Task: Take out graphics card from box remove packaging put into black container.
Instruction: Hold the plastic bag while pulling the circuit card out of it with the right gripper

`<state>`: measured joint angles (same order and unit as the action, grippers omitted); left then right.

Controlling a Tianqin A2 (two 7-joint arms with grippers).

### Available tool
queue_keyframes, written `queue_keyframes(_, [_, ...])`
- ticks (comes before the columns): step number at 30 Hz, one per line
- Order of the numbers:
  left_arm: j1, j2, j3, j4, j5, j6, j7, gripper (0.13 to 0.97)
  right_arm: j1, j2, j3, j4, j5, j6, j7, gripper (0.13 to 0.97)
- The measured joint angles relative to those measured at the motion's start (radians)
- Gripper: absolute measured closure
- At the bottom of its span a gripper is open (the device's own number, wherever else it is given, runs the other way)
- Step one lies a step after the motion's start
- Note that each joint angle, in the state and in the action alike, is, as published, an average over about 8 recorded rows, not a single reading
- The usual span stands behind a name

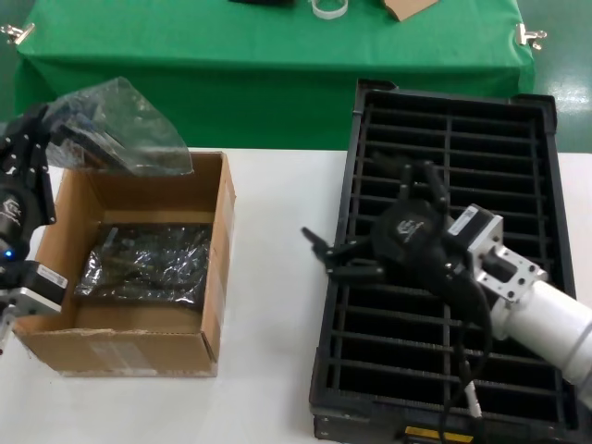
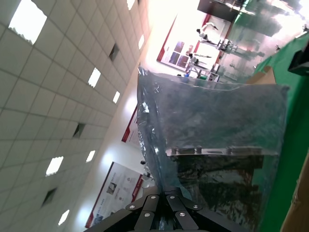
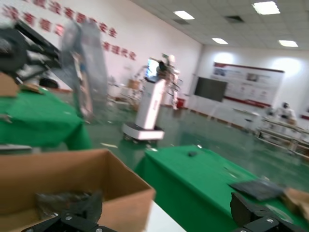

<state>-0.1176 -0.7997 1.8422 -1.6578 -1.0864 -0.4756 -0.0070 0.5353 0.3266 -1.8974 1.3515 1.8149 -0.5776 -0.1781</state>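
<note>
My left gripper (image 1: 51, 129) is shut on the packaging (image 1: 120, 125), a crinkly translucent bag held up above the far left corner of the box (image 1: 139, 351). In the left wrist view the bag (image 2: 207, 111) rises from the shut gripper (image 2: 166, 198), and the graphics card (image 2: 222, 179) shows dark inside it with its silver bracket (image 2: 217, 151). My right gripper (image 1: 338, 259) hangs open and empty over the left edge of the black container (image 1: 518, 120), pointing towards the box. Its fingers stand wide apart in the right wrist view (image 3: 166, 208), with the box (image 3: 63, 179) beyond them.
More bagged cards (image 1: 148, 264) lie on the box floor. A green-covered table (image 1: 277, 55) stands behind the white worktable (image 1: 277, 324), with a tape ring (image 1: 330, 7) and a cardboard scrap (image 1: 407, 7) on it. The black container carries a yellow label (image 1: 421, 433) at its near end.
</note>
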Motion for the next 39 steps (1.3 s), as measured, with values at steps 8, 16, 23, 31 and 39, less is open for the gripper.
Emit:
queue_keyframes(8, [-0.052, 0.002, 0.074, 0.081, 0.092, -0.071, 0.006, 0.958, 0.011, -0.047, 0.027, -0.021, 0.105, -0.168, -0.077, 0.253])
queue_keyframes(16, [-0.096, 0.029, 0.141, 0.132, 0.166, -0.118, 0.036, 0.958, 0.006, -0.065, 0.058, -0.033, 0.176, -0.270, -0.107, 0.394])
queue_keyframes(23, [-0.107, 0.056, 0.185, 0.154, 0.229, -0.167, 0.083, 0.958, 0.008, -0.081, 0.073, -0.080, 0.209, -0.324, -0.111, 0.469])
queue_keyframes(31, [-0.097, 0.081, 0.200, 0.157, 0.256, -0.199, 0.124, 0.958, 0.032, -0.106, 0.073, -0.148, 0.222, -0.372, -0.120, 0.655])
queue_keyframes(39, [-0.092, 0.112, 0.216, 0.191, 0.300, -0.253, 0.178, 0.958, 0.057, -0.119, 0.068, -0.196, 0.224, -0.408, -0.119, 0.809])
